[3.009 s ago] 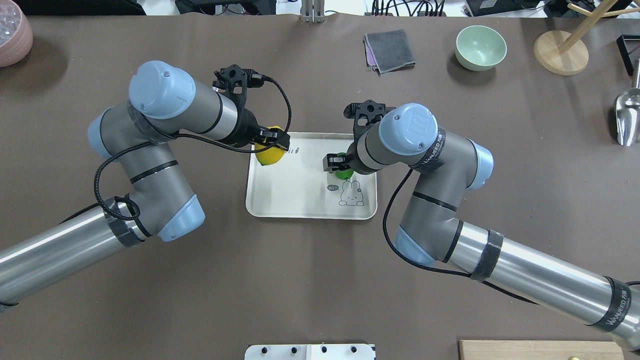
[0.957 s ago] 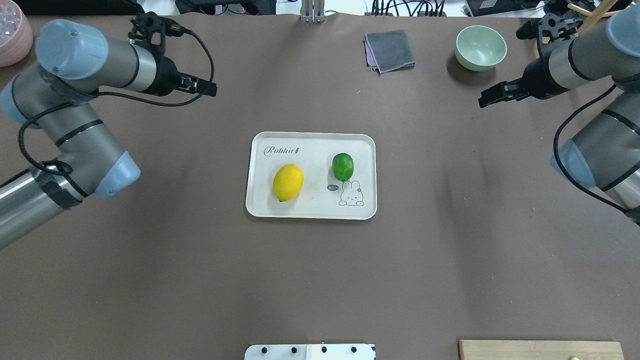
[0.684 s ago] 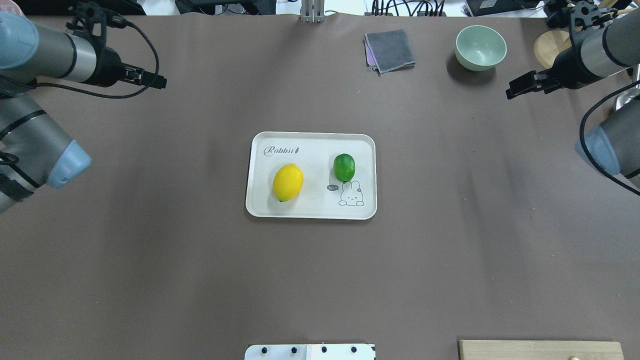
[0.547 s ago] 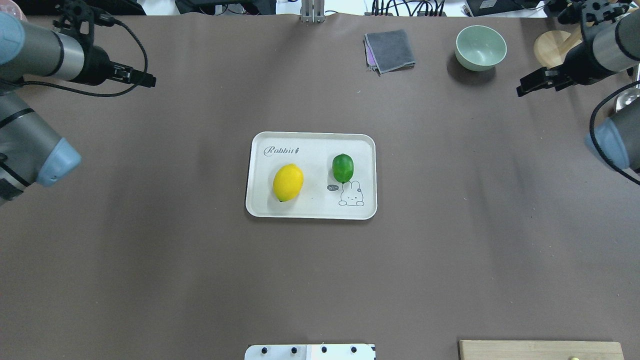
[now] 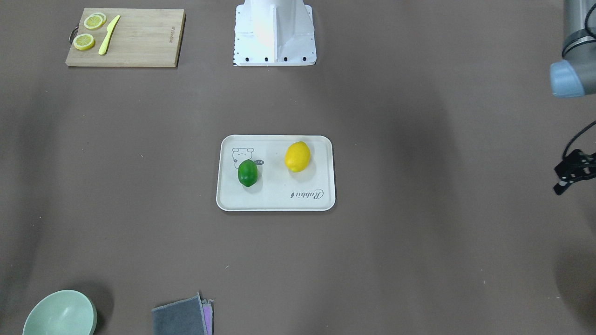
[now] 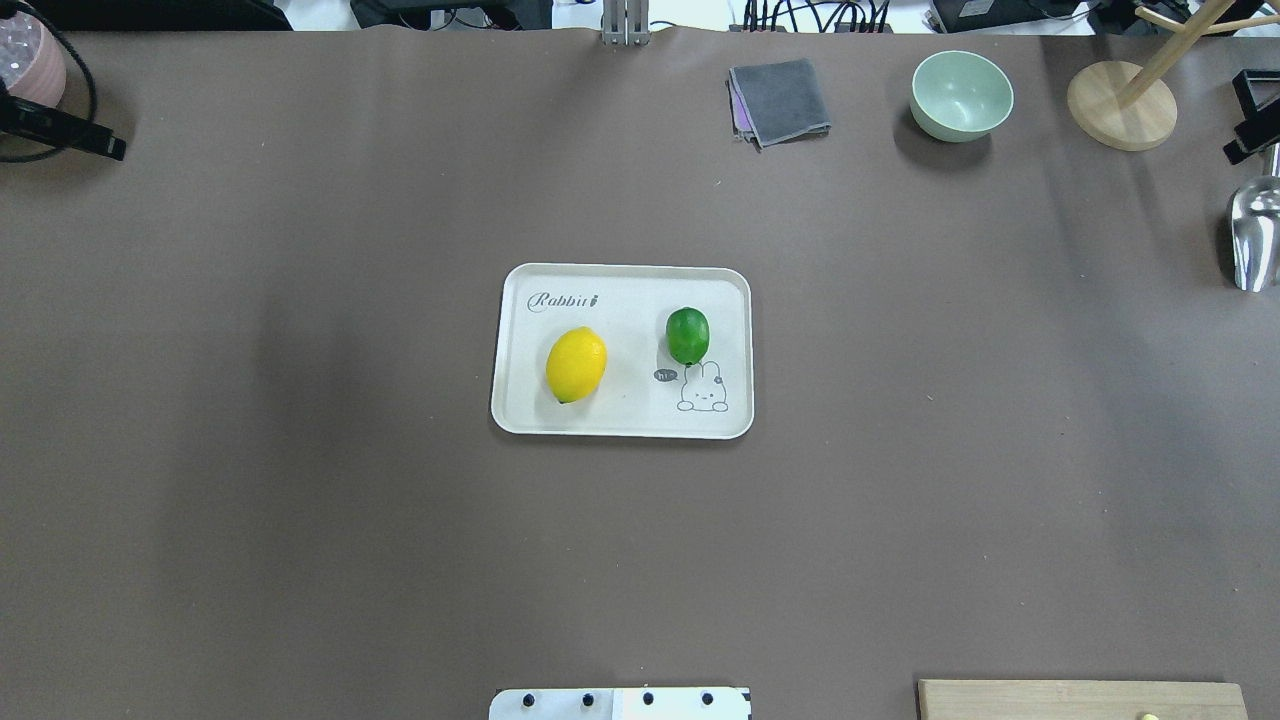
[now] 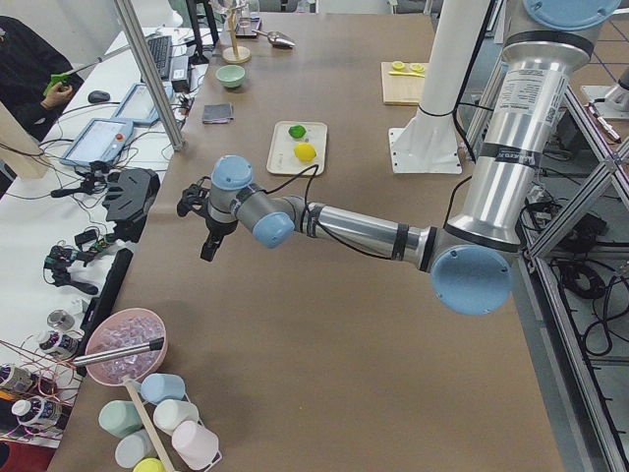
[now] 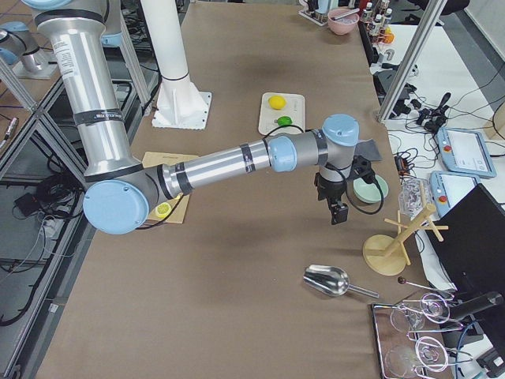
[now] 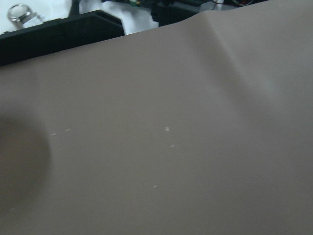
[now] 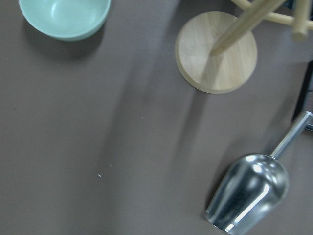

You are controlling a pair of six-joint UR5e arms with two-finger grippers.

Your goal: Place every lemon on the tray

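Observation:
The yellow lemon (image 6: 576,365) and the green lemon (image 6: 687,335) lie free on the cream tray (image 6: 620,422) at mid-table. They also show in the front view: yellow lemon (image 5: 297,156), green lemon (image 5: 247,173), tray (image 5: 279,201). My left gripper (image 5: 561,184) hangs far off at the table's left end, empty, its jaws seemingly apart; it also shows in the overhead view (image 6: 105,148). My right gripper (image 8: 339,212) hovers near the right end, between the bowl and the wooden stand. Only a sliver of it shows overhead (image 6: 1250,140), so I cannot tell its state.
A green bowl (image 6: 961,95), a grey cloth (image 6: 779,101), a wooden stand (image 6: 1121,105) and a metal scoop (image 6: 1255,235) sit at the far right. A pink bowl (image 6: 30,60) is at the far left. A bamboo board (image 5: 125,37) holds lemon slices.
Both grippers let go of the lemons on the tray. Both arms drew back outward to the table's ends. The yellow lemon rolled toward the tray's middle; the green one rocked slightly.

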